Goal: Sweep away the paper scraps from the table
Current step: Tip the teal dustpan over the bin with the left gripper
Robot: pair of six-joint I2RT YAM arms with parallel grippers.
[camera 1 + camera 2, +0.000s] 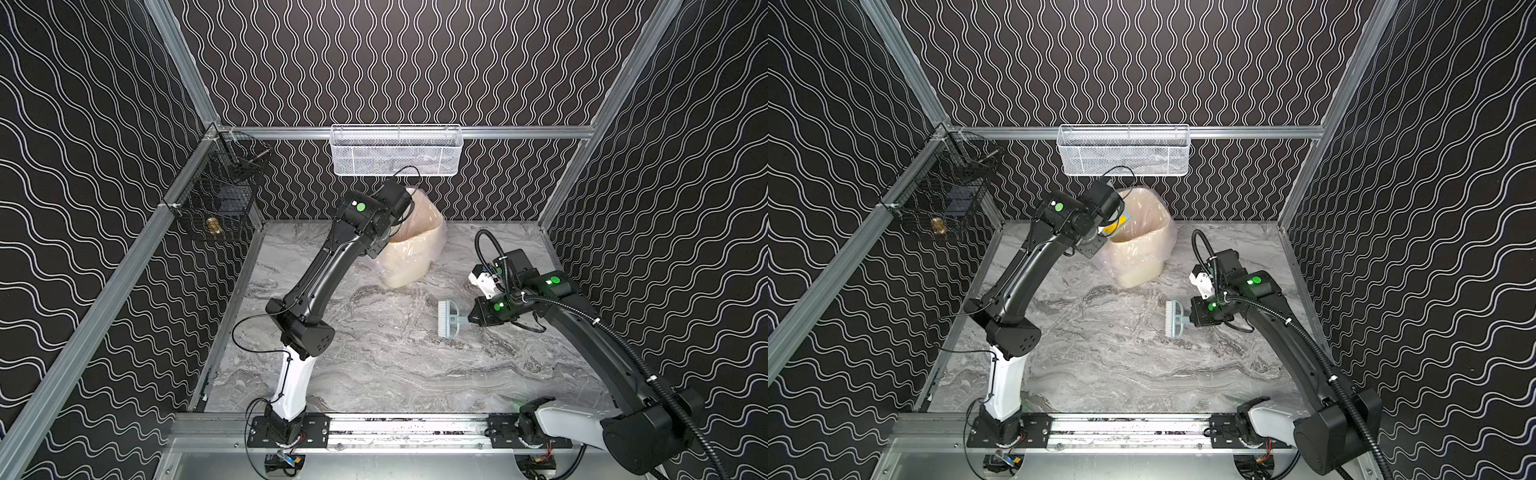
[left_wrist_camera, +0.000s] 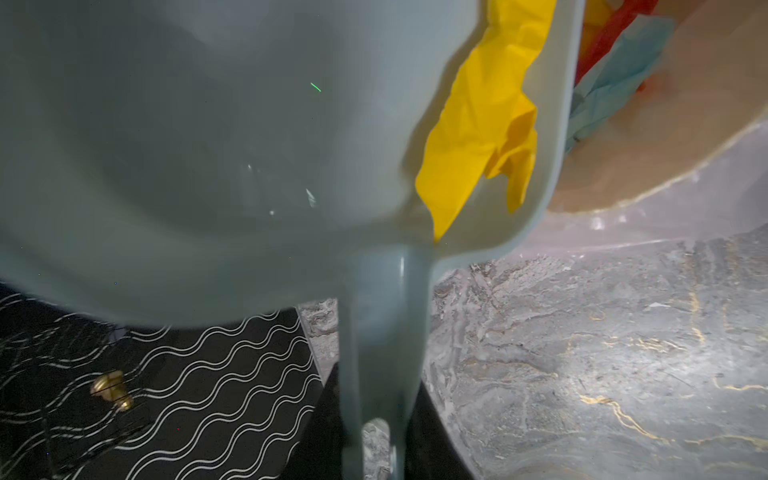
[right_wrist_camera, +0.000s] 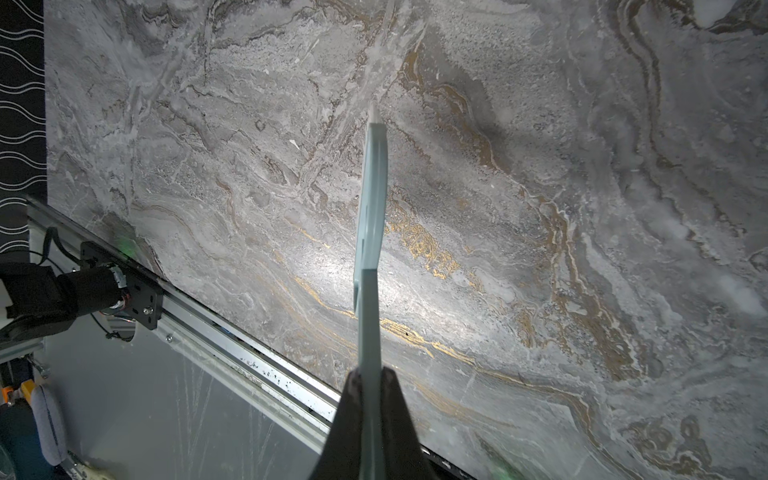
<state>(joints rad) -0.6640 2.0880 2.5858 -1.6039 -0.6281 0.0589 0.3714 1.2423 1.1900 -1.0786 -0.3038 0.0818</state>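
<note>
Over the bin (image 1: 1138, 266) | left pincer (image 2: 376, 428), mostly hidden, grips dustpan (image 2: 208, 145) | right pincer (image 3: 370, 386) clamps brush (image 1: 448, 319) | paper scraps (image 2: 482, 116) half-hidden

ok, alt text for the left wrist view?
A pale blue dustpan fills most of the frame, tipped toward a lined bin, a yellow paper scrap inside it. Red and light blue scraps lie in the bin; marble table below.

Marble-look tabletop (image 1: 395, 374) gleams between metal rails (image 1: 415, 424).
Smooth plastic dustpan (image 2: 208, 145) holds crumpled matt paper scraps (image 2: 482, 124); thin glossy film (image 1: 1106, 257) lines the bin (image 1: 1138, 270).
</note>
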